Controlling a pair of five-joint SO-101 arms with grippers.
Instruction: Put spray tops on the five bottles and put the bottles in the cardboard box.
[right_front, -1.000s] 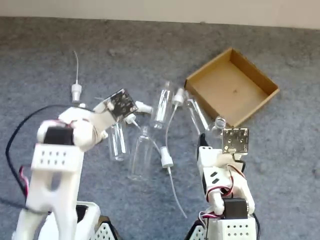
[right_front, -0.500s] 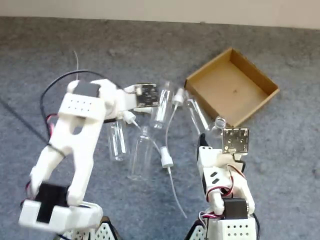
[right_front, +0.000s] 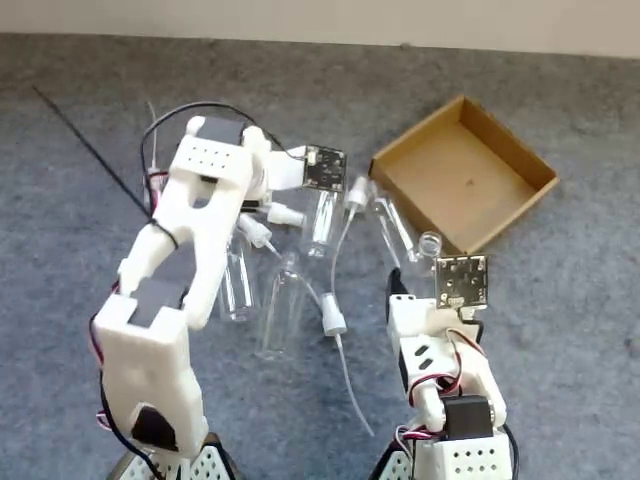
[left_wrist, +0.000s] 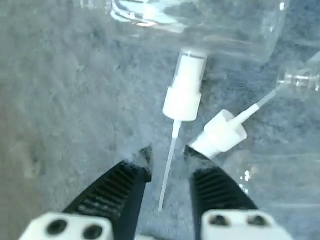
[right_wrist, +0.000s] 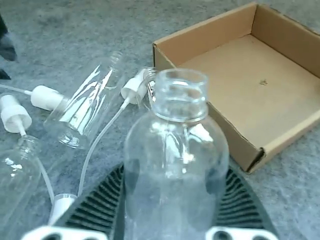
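In the right gripper (right_wrist: 172, 202), near the cardboard box (right_wrist: 235, 60), an uncapped bottle (right_wrist: 175, 145) stands neck up, the pads clamped on its body. In the high view its neck (right_front: 430, 243) sits just beside the box's near wall (right_front: 425, 215). The left gripper (left_wrist: 167, 157) hangs low over the grey carpet (right_front: 560, 300) with its jaws apart and nothing gripped. A spray top (left_wrist: 184, 95) lies ahead of it, its thin tube running down between the fingers. A second spray top (left_wrist: 220, 132) lies against one fingertip (left_wrist: 192, 152). Four loose bottles (right_front: 283, 305), (right_front: 322, 215), (right_front: 395, 230) lie flat between the arms, and another top (right_front: 333, 320) lies beside them.
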